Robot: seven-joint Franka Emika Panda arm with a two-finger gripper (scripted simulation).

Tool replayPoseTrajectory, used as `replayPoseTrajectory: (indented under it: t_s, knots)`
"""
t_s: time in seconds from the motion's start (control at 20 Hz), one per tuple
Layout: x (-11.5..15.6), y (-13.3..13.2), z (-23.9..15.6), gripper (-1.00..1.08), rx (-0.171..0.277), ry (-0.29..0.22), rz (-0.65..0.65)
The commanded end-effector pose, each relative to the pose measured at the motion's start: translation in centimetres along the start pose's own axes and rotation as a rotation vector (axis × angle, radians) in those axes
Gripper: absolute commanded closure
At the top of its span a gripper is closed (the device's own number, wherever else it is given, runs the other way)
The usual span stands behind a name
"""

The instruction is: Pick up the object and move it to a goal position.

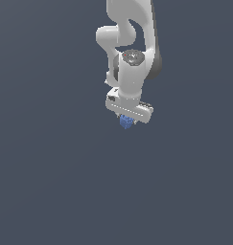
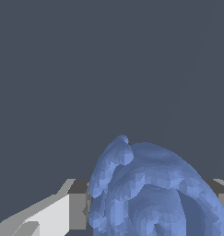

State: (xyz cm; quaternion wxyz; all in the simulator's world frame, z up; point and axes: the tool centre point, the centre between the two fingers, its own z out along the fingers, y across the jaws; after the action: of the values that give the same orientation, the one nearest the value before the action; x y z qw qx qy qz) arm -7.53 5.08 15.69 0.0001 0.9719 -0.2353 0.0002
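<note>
The object, a small blue bumpy lump [image 1: 126, 122], sits just under my white gripper [image 1: 127, 120] in the exterior view, only its lower part showing below the gripper body. In the wrist view the blue lump [image 2: 150, 189] fills the space between my two fingers [image 2: 62, 214], which press against its sides. The gripper is shut on the lump. The fingertips are hidden in the exterior view.
The white arm [image 1: 130, 43] comes down from the top of the exterior view. A plain dark grey surface [image 1: 51, 182] lies all around. No other objects and no goal marker show.
</note>
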Motion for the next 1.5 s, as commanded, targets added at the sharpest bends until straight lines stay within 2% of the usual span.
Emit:
replayPoseTrajectory:
  t_s: [0.0, 0.95, 1.45]
  knots:
    - [-0.6, -0.5, -2.8, 1.08, 0.0, 0.001, 0.0]
    - [-4.7, -4.8, -22.5, 1.08, -0.001, 0.001, 0.0]
    - [-5.7, -6.4, -28.6, 1.08, 0.0, 0.0, 0.0]
